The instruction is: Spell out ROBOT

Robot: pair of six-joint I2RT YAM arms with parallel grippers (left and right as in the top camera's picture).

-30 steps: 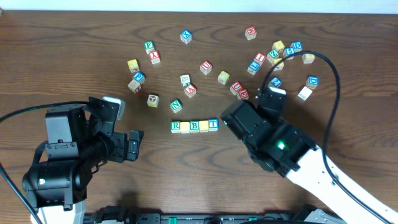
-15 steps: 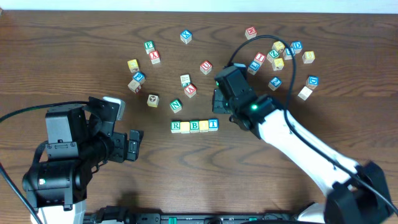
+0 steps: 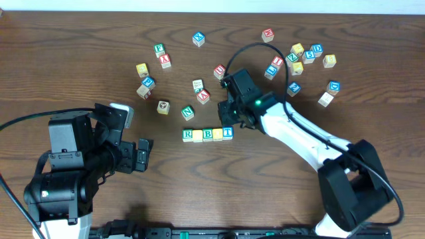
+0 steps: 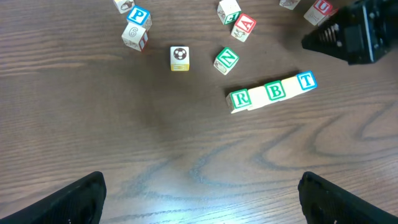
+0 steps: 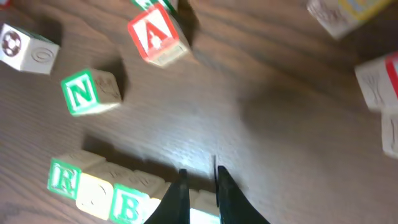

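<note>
R blk (image 4: 239,98), B blk (image 4: 275,91), T blk (image 4: 306,81); N blk (image 4: 226,60).

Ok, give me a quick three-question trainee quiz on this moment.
1. True or false: the left gripper holds a cube.
2. How many cubes form the lined-up row? A) three B) five C) seven
3. In the overhead view, what letter is on the row's rightmost cube?
Key: 1 false, its jaws stand wide open and empty; 2 B; 3 T, on the blue-faced cube.
</note>
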